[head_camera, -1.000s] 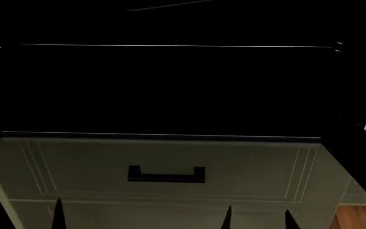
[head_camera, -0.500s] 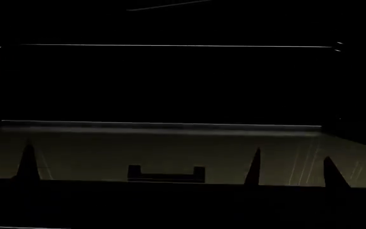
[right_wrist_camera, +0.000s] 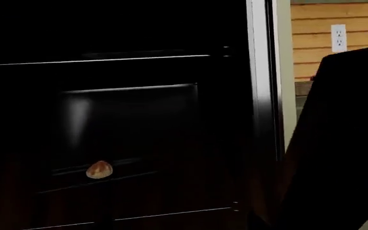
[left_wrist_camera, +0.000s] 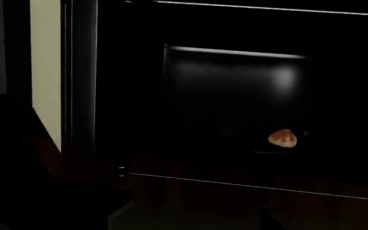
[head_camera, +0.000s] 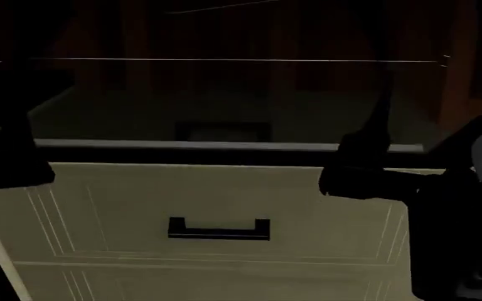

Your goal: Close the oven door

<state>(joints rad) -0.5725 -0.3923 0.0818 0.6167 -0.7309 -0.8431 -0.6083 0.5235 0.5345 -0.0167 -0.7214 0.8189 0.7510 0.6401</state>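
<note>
The oven door point(head_camera: 224, 94) fills the upper part of the head view, a wide glossy black panel tilted up partway, its glass picking up a dim reflection of the pale green drawer front point(head_camera: 216, 207) below and that drawer's short black handle point(head_camera: 218, 229). A thin bright line runs across the panel near its top edge. Dark arm shapes press in on both sides: the left claw point(head_camera: 7, 157) at the door's left end, the right claw point(head_camera: 363, 166) at its lower right edge. Both are silhouettes, so there is no telling how wide either one stands. Through the wrist views, the dark oven cavity shows, with a small orange-brown item point(left_wrist_camera: 282, 138) resting on a rack inside.
</note>
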